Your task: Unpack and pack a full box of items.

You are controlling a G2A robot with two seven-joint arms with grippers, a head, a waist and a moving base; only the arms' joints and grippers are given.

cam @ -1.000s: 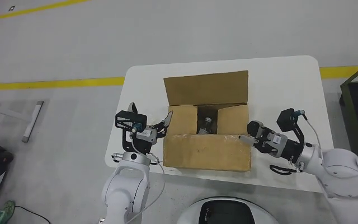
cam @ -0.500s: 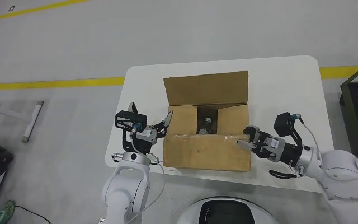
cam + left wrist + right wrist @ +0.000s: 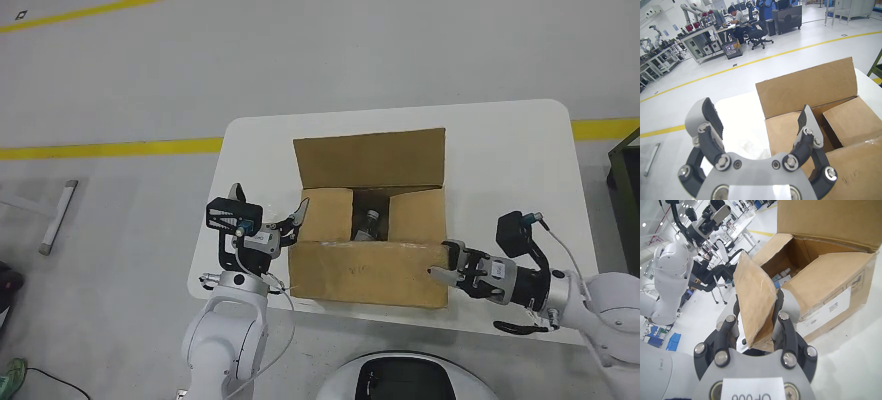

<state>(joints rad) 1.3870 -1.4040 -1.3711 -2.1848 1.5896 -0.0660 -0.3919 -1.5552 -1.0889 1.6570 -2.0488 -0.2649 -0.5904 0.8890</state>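
Note:
A brown cardboard box (image 3: 368,215) stands mid-table with its far flap (image 3: 370,158) raised and two side flaps (image 3: 325,215) partly folded over the opening. My right gripper (image 3: 446,272) is closing on the right-hand corner of the front flap (image 3: 365,272), which leans out toward the near table edge. In the right wrist view the parted fingers (image 3: 786,300) are either side of that flap (image 3: 753,294), and bottles (image 3: 780,275) lie inside the box (image 3: 829,279). My left gripper (image 3: 270,225) hangs open beside the box's left wall; its own view shows the gripper (image 3: 756,106) with nothing in it, close to the box (image 3: 810,106).
The white table (image 3: 500,150) has bare room right of and behind the box. Its near edge lies close under the front flap. A dark green frame (image 3: 625,165) stands off the table's right side. A crumpled white wrapper (image 3: 753,147) lies by the box's left side.
My right gripper has drawn back toward the near table edge, closing around the front flap. The left arm has not moved.

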